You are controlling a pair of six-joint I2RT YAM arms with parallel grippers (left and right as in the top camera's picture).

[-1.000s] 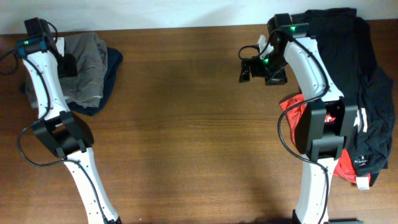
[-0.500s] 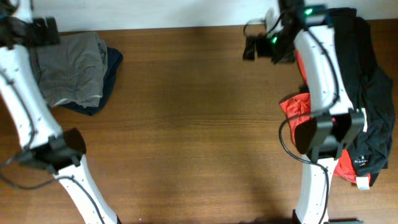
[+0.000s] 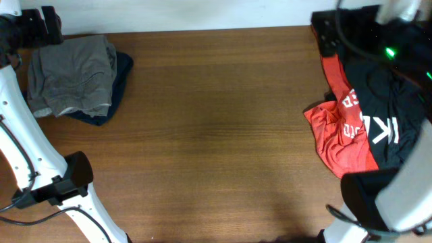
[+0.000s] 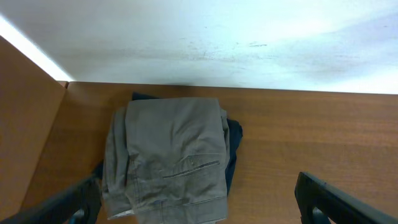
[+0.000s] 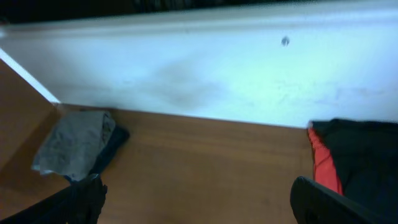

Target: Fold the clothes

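Overhead and wrist views at the close of a fold. The grey-olive shorts [image 3: 71, 77] lie as a compact folded bundle at the far left corner of the counter [image 3: 216, 135], resting on a dark navy garment [image 3: 120, 79] whose edge shows along their right side and nearer edge. One second before, the left arm was bent low with its pincer directly over this bundle. It has since lifted and drawn back toward the wall, so its wrist camera now looks down on the whole stack from above. The left pincer [image 4: 198, 180] is spread wide and holds nothing, with one finger at each lower corner of that view. The right arm, formerly reaching across the far edge beside the black T-shirt [image 3: 385, 101], has also risen, uncovering the red T-shirt [image 3: 341, 131] and its white lettering. The right pincer [image 5: 199, 190] is likewise spread and empty, well above the counter. The shorts themselves have kept their place and outline throughout. Taken together, both arms retreating from a released, squared bundle suggests that the folding is finished or very nearly so.
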